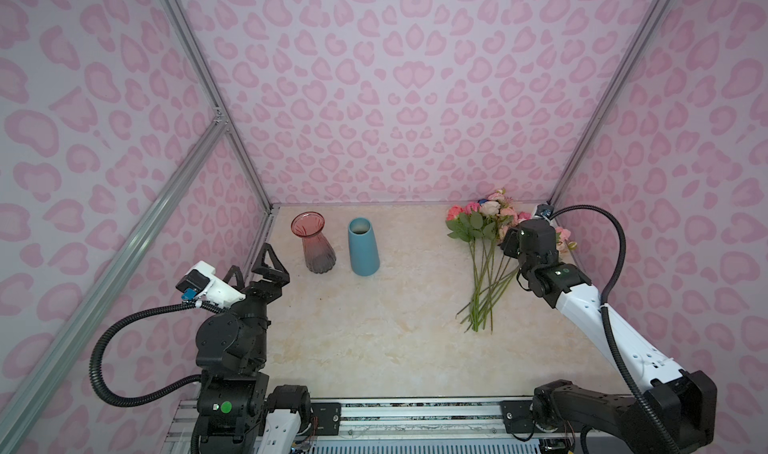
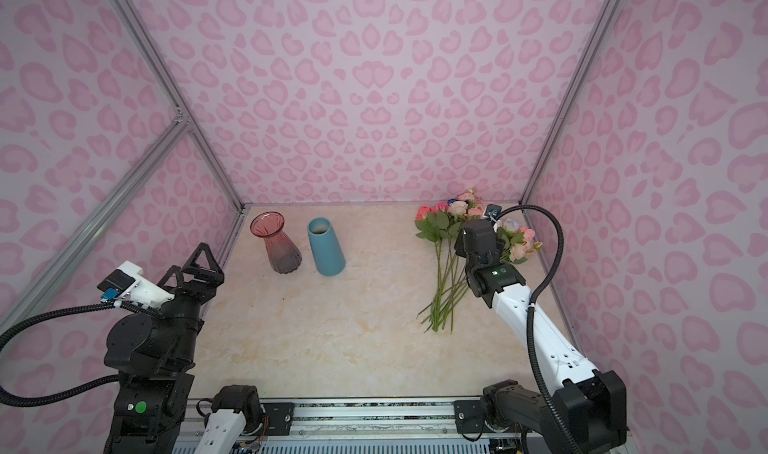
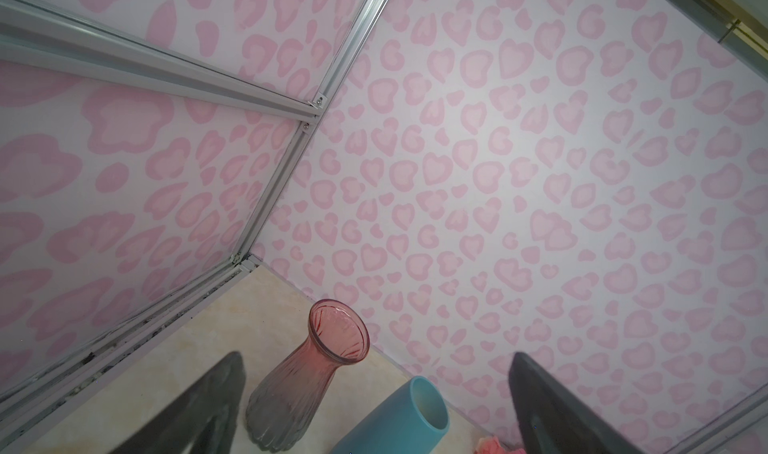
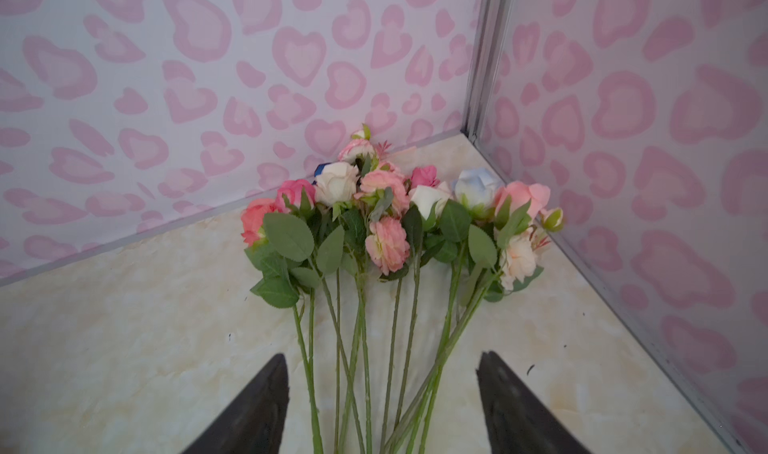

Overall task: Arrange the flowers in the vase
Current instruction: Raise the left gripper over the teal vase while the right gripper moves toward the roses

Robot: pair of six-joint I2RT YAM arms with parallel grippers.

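In both top views the flowers (image 1: 473, 225) lie flat on the marbled bench (image 1: 395, 327), far right corner. Left wrist: left tool (image 3: 376, 353) spread wide, ribbed glass vase (image 3: 299, 385) beyond (pink fading grey). Right wrist: right tool (image 4: 382, 354) parted, well above thin green stems (image 4: 432, 383).

2 black-and-white arms (image 1: 582, 306), ribbed black cables (image 1: 620, 244), triangular black fingers (image 4: 511, 402), white camera mount (image 1: 216, 287), green dot (image 1: 225, 407)

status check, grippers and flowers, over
left gripper jaws open. right gripper jaws open above flowers. flowers flat on table; red vase, blue vase hold none. nothing blocking.
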